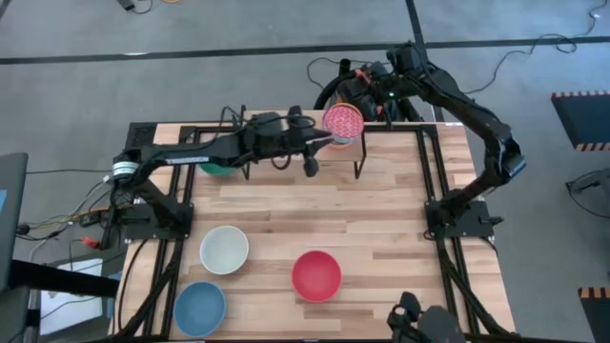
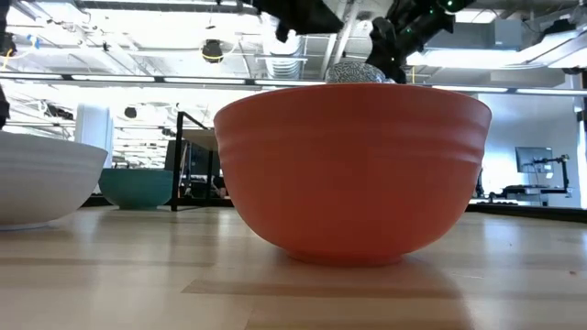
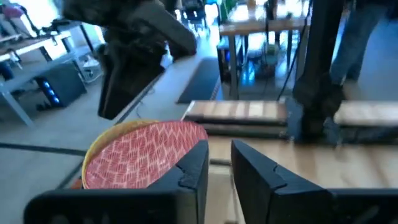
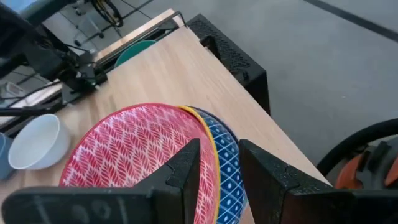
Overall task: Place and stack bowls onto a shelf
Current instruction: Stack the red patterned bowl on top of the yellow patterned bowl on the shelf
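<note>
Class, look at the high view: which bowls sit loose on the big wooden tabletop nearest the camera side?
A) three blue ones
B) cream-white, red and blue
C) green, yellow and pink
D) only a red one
B: the cream-white bowl, red bowl and blue bowl sit apart on the tabletop.

Wooden plank tabletop (image 1: 381, 229) sits on a black frame (image 1: 434, 181) over grey floor (image 1: 191, 86), cables (image 1: 534, 57) trailing around, and workbenches (image 3: 261, 28) further back.

You find no readable text, label, brand, number or sign on the bowls or the desk, but the left arm carries a white label.
</note>
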`<state>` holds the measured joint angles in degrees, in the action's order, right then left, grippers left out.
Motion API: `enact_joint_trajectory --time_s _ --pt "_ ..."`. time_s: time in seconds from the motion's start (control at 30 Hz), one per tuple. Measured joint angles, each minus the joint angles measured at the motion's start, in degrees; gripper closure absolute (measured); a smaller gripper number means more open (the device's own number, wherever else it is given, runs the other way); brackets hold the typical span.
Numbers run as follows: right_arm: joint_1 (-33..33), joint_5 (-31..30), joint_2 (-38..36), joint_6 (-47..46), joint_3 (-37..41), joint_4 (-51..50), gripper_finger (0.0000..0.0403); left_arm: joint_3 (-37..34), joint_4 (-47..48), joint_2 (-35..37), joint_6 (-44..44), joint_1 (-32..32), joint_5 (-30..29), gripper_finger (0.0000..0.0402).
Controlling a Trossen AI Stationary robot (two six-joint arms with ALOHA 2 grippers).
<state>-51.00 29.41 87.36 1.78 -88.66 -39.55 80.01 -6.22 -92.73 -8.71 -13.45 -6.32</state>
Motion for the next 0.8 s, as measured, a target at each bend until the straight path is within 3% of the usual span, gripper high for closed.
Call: enact_joint_trajectory --time_s 0.33,0.8 --pt "-1.6 5.2 1.1 0.1 0.0 0.9 0.0266 12.8 9.7 -9.7 -5.9 0.1 -0.2 0.0370" --pt "-1.9 4.9 1.1 2.8 0.0 -0.5 0.0266 13.2 16.4 -10.6 -5.6 -1.5 -1.5 0.0373"
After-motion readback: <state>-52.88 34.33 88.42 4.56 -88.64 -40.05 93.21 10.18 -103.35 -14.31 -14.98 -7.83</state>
